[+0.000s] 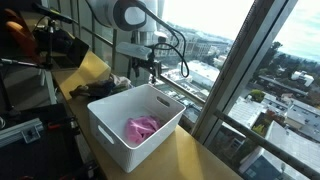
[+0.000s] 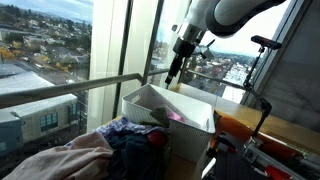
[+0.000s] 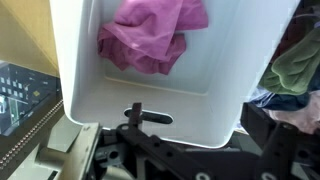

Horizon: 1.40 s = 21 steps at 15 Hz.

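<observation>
Pincer (image 1: 150,69) hovers above bin (image 1: 108,130) on wooden table (image 1: 203,160) beside windows (image 1: 215,30).

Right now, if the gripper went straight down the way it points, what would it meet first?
The gripper would probably meet the white bin at its end wall by the handle slot, not the pink cloth; depth is unclear.

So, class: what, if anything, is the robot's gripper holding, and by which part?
Nothing: the gripper hangs empty above the white plastic bin, where the crumpled pink cloth lies.
</observation>
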Motion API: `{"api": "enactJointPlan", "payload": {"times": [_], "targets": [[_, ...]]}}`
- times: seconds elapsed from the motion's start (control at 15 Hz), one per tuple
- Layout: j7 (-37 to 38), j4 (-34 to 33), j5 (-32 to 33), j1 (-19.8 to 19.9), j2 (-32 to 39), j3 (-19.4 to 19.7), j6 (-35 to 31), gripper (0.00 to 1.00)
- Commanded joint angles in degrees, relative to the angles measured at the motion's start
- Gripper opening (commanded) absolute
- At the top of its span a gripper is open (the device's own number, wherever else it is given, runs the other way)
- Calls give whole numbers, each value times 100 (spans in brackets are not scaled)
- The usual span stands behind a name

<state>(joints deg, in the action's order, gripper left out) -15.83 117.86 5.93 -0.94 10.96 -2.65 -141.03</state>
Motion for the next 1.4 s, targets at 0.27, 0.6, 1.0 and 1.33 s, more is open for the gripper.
{"api": "enactJointPlan", "payload": {"times": [0.27,0.6,1.0,1.33], "targets": [[940,508,632,-919,540,-466,-387,100],[1234,392,912,-1232,1020,-438,-374,100],[1281,331,1039,-1247,1398,-330,-398,100],[1279,266,1034,-1220,1535,-271,-427,100]]}}
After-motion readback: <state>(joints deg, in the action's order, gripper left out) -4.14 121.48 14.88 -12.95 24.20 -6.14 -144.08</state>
